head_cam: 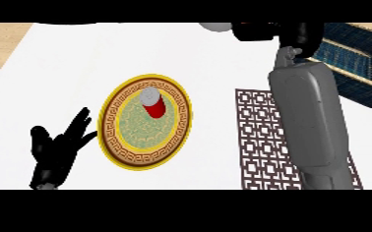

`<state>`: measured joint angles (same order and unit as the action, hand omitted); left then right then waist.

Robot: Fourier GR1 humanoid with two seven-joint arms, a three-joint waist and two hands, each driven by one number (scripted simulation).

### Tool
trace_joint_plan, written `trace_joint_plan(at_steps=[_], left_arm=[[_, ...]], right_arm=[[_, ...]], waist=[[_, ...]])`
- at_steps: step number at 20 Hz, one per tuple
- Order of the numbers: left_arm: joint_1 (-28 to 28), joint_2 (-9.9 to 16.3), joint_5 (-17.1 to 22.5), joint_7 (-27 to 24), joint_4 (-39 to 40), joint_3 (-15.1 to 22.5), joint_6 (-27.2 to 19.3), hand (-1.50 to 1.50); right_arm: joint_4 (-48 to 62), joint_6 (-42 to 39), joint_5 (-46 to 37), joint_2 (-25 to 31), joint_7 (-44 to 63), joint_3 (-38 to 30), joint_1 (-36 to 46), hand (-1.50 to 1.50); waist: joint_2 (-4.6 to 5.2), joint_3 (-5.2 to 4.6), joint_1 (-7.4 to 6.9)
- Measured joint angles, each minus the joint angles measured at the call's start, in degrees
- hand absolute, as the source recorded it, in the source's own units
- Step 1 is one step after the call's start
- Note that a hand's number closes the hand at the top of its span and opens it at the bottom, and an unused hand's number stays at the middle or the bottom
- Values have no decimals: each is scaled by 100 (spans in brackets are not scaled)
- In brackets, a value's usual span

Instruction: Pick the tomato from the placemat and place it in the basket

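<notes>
the plate (116,142) at left has a yellow rim, a brown band of gold key pattern and a speckled green centre. a red can (153,106) with a grey top lies on it. the placemat (262,142) at right is brown lattice on white. the basket (349,54) at far right is dark blue weave.

Left hand (56,150) rests open; right forearm (312,118) stretches far forward.

Kitchen: counter (109,54), plate (145,123), placemat (262,142).
</notes>
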<state>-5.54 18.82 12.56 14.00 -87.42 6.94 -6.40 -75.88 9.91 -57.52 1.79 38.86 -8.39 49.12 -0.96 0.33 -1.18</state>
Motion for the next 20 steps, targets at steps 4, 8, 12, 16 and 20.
trace_joint_plan(at_steps=[4, 8, 12, 16, 20], left_arm=[[4, 7, -58, -43, 98, -64, -52, 0], [75, 11, -75, -12, 170, -107, -39, 0], [72, 6, -48, -88, 186, -149, 40, 0], [66, -32, -89, -156, 207, -175, 30, 0], [42, -69, -137, -186, 186, -171, 17, 0]], right_arm=[[-99, -202, -510, 111, 1206, -135, 992, 150], [144, -417, -839, 451, 1773, -365, 1872, 150], [471, -525, -906, 889, 1920, -683, 2402, 150], [825, -642, -845, 1323, 1915, -950, 2695, 150], [1216, -770, -697, 1764, 1752, -1189, 2795, 150]], waist=[[7, 16, 66], [34, 31, 65], [51, 27, 56], [58, 37, 55], [66, 42, 48]])
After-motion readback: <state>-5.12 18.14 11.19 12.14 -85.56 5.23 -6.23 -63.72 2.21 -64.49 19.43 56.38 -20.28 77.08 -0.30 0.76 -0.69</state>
